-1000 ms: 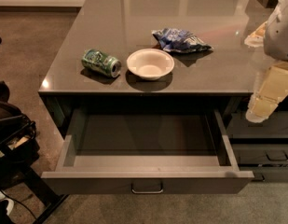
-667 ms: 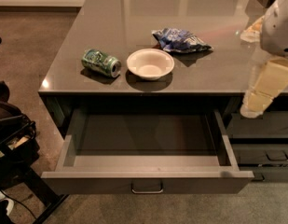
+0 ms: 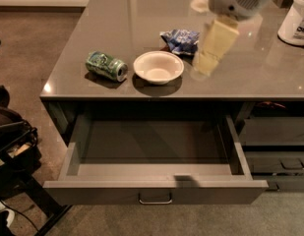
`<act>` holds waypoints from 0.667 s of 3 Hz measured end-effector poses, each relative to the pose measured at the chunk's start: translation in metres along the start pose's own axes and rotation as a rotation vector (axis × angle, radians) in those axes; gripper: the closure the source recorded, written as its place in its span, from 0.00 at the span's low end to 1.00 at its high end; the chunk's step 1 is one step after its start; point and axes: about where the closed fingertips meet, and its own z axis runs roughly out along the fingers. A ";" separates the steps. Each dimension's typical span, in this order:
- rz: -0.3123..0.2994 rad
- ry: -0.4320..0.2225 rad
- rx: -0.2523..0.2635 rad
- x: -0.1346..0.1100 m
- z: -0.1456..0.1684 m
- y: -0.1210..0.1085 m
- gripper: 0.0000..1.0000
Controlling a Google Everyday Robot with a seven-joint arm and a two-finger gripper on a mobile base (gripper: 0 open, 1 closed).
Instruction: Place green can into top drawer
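The green can (image 3: 106, 66) lies on its side on the grey counter (image 3: 259, 77), left of a white bowl (image 3: 158, 67). The top drawer (image 3: 154, 191) is pulled open below the counter edge and is empty, its silver bar handle (image 3: 155, 199) at front centre. My gripper (image 3: 204, 65) hangs blurred above the counter, just right of the bowl and in front of the snack bag, well right of the can. It holds nothing that I can see.
A blue-and-white snack bag (image 3: 180, 39) lies behind the bowl. A white tub (image 3: 296, 18) stands at the counter's far right. Narrower dark drawers (image 3: 279, 156) sit to the right. A dark bag and stand (image 3: 11, 146) are on the floor at left.
My arm has swung left from the counter's right edge to beside the bowl. The view has not shifted, so the can, bowl and drawer sit the same in frame; they have not moved on the counter.
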 end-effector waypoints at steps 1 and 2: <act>-0.075 -0.060 -0.023 -0.050 0.024 -0.027 0.00; -0.090 -0.074 -0.019 -0.061 0.025 -0.030 0.00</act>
